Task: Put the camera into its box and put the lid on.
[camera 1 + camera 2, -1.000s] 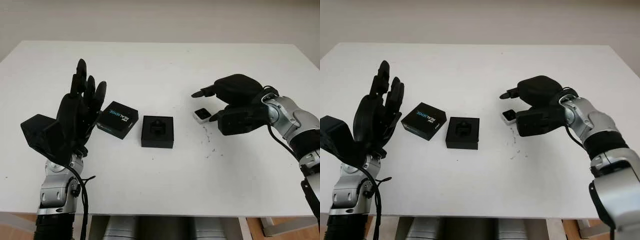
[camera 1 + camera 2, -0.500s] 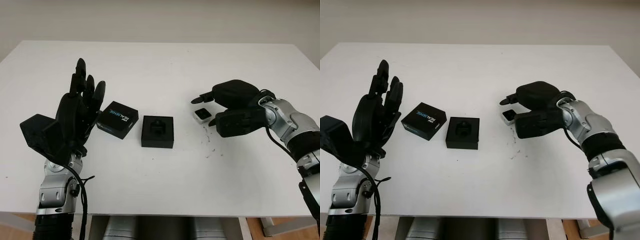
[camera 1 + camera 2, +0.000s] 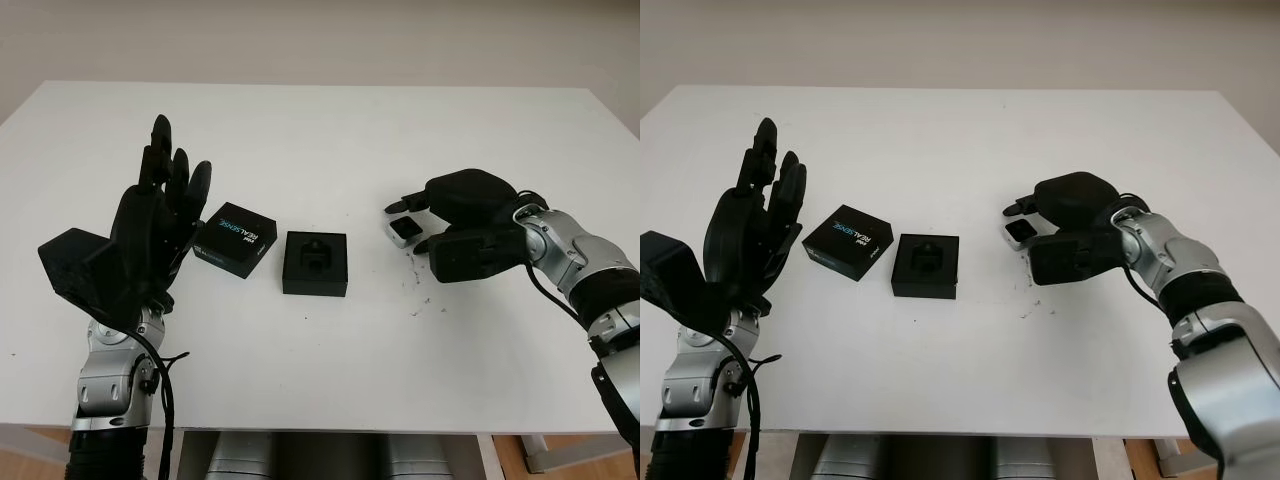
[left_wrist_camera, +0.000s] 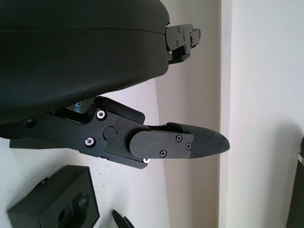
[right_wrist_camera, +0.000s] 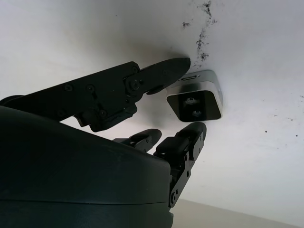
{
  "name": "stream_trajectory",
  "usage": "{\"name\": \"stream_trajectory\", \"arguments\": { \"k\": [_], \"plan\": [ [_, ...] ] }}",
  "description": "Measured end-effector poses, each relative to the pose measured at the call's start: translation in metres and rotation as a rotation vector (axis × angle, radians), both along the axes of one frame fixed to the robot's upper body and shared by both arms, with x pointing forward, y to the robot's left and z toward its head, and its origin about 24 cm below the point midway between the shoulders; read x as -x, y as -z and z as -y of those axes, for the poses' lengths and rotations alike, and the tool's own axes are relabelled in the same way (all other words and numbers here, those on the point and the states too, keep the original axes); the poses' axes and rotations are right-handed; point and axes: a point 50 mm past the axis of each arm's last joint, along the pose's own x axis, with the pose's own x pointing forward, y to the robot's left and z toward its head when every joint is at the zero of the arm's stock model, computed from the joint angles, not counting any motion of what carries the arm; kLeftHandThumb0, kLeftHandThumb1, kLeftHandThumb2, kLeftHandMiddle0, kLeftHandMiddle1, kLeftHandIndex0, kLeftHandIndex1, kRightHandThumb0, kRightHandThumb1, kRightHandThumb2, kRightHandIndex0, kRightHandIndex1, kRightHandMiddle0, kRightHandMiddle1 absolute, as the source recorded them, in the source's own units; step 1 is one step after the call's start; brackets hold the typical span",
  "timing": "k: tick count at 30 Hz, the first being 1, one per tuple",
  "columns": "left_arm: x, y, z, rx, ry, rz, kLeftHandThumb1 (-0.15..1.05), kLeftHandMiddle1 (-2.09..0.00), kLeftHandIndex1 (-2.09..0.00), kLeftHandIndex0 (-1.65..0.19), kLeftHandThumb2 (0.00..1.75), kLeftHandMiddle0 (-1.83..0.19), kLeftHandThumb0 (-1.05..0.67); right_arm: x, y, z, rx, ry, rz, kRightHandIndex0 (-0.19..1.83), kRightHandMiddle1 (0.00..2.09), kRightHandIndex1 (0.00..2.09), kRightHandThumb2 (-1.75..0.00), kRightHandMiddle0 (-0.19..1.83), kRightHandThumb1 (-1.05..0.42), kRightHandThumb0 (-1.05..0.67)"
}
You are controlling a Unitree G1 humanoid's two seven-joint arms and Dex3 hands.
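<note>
White table (image 3: pixel 330 380). Left hand (image 3: pixel 150 225) raised at table's left w/ fingers straight, holding nothing. Right hand (image 3: pixel 465 225) low on right, fingers closing around camera (image 5: pixel 195 100), thumb tip touching its edge. Lid (image 3: pixel 233 239) beside open box (image 3: pixel 315 262), mid-table. Camera small, silver w/ black face.

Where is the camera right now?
The camera lies on the table's right side, right of the open box, between the right hand's fingertips.

One camera (image 3: pixel 404 229), one box (image 3: pixel 315 263), one lid (image 3: pixel 235 239).
</note>
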Motion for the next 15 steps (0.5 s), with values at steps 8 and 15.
{"name": "stream_trajectory", "arguments": {
  "k": [8, 15],
  "plan": [
    [0.0012, -0.0001, 0.0, -0.001, -0.006, -0.001, 1.05, -0.05, -0.05, 0.14, 0.34, 0.12, -0.67, 0.0, 0.0028, 0.0018, 0.008, 0.008, 0.025, 0.59, 0.42, 0.25, -0.05, 0.64, -0.9, -0.38],
    [0.0012, -0.0001, 0.0003, -0.001, 0.0, -0.001, 1.05, -0.05, -0.05, 0.14, 0.34, 0.12, -0.66, -0.0005, 0.0028, 0.0013, 0.003, 0.01, 0.03, 0.42, 1.1, 0.57, -0.06, 0.3, -0.92, -0.38]
  ]
}}
